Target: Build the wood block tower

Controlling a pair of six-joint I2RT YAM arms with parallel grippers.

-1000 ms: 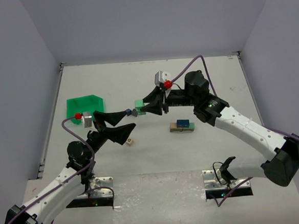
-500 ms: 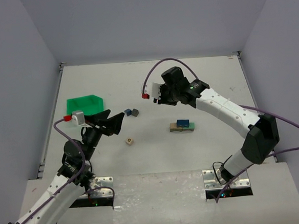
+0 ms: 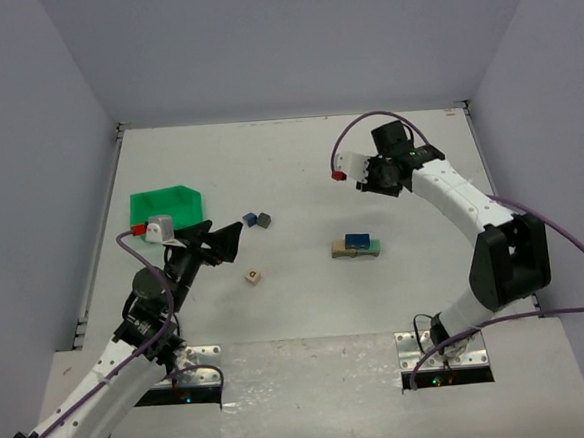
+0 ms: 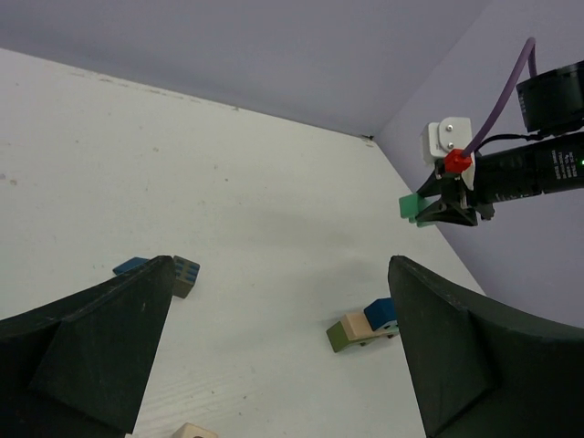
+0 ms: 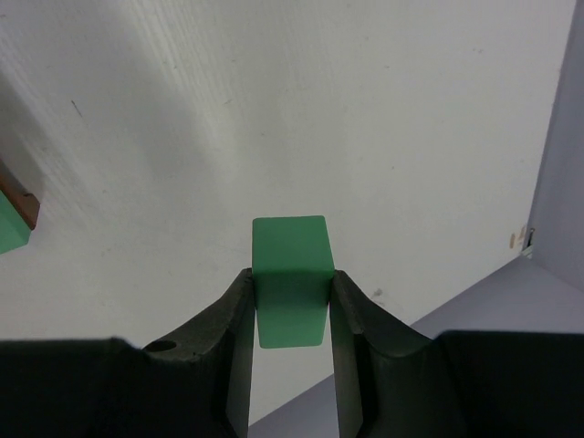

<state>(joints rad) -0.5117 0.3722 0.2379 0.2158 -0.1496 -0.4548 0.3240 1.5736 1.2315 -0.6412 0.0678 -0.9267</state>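
**Status: one green block clamped in right tool, partial stack on counter**

The right gripper (image 5: 292,281) is found closed on a small green wooden block (image 5: 290,246), which is pinched on two opposite sides between the fingertips. The block projects beyond them. This gripper (image 3: 361,173) is held above the white counter (image 3: 298,158), towards the far right corner. In the left wrist view the same block (image 4: 411,206) is seen raised clear of the surface.

The left gripper (image 3: 219,242) is recorded with its jaws set wide apart and nothing between them. It is positioned over the left half of the counter, nearer the near edge.

The wood block tower (image 3: 356,246) is located right of the counter's centre, well apart from both grippers. A tan and brown bar is noted at its base, with a blue block on top and a green piece at its right end.

A green plastic bin (image 3: 166,205) is observed beside the left edge. A small blue block (image 3: 250,220) and a grey block (image 3: 264,220) are lying just beside each other left of centre. A tan cube (image 3: 253,277) is noted nearer the near edge, apart from them.
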